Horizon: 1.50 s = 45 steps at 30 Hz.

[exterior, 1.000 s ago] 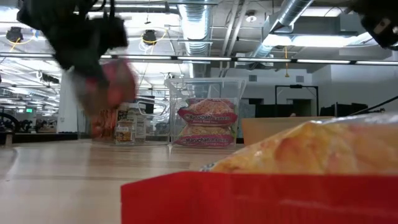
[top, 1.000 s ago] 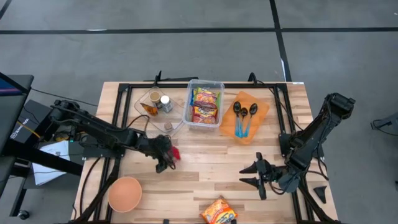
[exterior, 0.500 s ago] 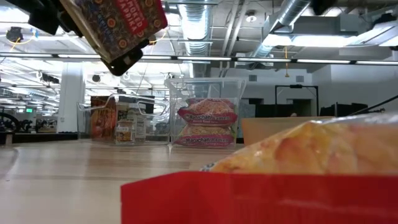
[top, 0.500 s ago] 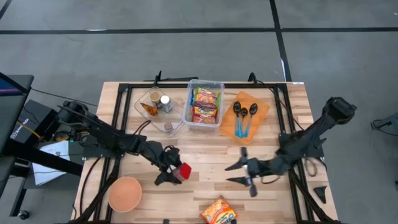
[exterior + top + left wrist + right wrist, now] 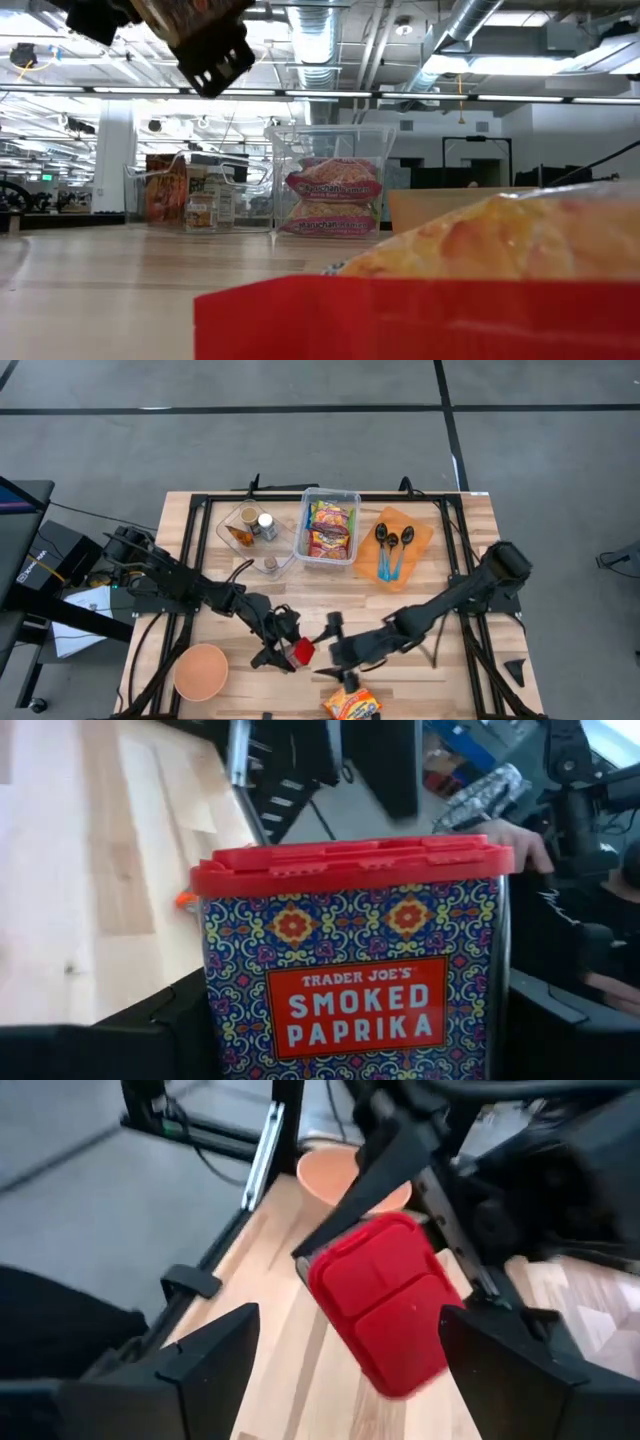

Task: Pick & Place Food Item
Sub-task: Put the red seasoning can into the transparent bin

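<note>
A smoked paprika tin (image 5: pixel 350 970) with a red lid (image 5: pixel 385 1305) and a blue patterned label is held above the table's near middle (image 5: pixel 301 652) by my left gripper (image 5: pixel 287 644), which is shut on it. The low view shows the tin (image 5: pixel 185 15) high at the picture's top. My right gripper (image 5: pixel 338 650) is open just right of the tin. Its fingers (image 5: pixel 215 1365) stand wide apart, with the lid ahead between them, and touch nothing. My left gripper pinches the tin by its two opposite side walls (image 5: pixel 205 1010) between its two fingers (image 5: pixel 170 1035), below the lid. The fingers come from the table's left, about level. The tin is lifted clear of the table and tilted, its lid toward my right gripper.
A clear bin of ramen packets (image 5: pixel 330 525), a clear container of spice jars (image 5: pixel 255 525) and an orange board with spoons (image 5: pixel 395 545) stand at the back. A peach bowl (image 5: pixel 200 670) sits near left, and a snack bag (image 5: pixel 350 705) lies at the near edge. A person's hand (image 5: pixel 510 835) shows beyond the table.
My left gripper has carried the tin toward the table's right and near edges, up to the top of the low view, and tipped it. My right gripper has swept from the near right toward the table's left, up to the tin, and opened wider.
</note>
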Each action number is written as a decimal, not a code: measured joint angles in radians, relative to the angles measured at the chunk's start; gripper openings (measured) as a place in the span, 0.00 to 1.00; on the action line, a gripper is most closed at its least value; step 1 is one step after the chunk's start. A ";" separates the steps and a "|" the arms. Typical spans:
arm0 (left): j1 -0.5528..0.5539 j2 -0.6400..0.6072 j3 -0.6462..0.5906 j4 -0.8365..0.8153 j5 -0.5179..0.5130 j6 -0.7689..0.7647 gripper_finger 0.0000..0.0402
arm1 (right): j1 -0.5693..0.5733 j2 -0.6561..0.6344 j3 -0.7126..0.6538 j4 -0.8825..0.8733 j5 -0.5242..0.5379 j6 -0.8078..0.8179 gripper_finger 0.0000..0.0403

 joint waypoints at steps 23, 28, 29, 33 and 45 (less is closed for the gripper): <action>-0.067 -0.002 0.015 0.035 0.001 -0.001 0.75 | -0.060 0.185 0.293 -0.180 -0.103 -0.063 0.76; -0.067 -0.002 0.015 0.043 0.003 0.005 0.75 | -0.064 0.185 0.293 -0.181 -0.133 -0.063 0.74; -0.068 -0.002 0.015 0.043 0.003 0.005 0.75 | -0.064 0.185 0.293 -0.180 -0.145 -0.062 0.73; -0.067 -0.002 0.015 0.048 0.011 0.005 0.75 | -0.063 0.185 0.293 -0.178 -0.162 -0.081 0.64; -0.051 -0.001 0.015 0.032 0.006 0.110 0.84 | -0.059 0.184 0.294 -0.200 -0.199 -0.026 0.54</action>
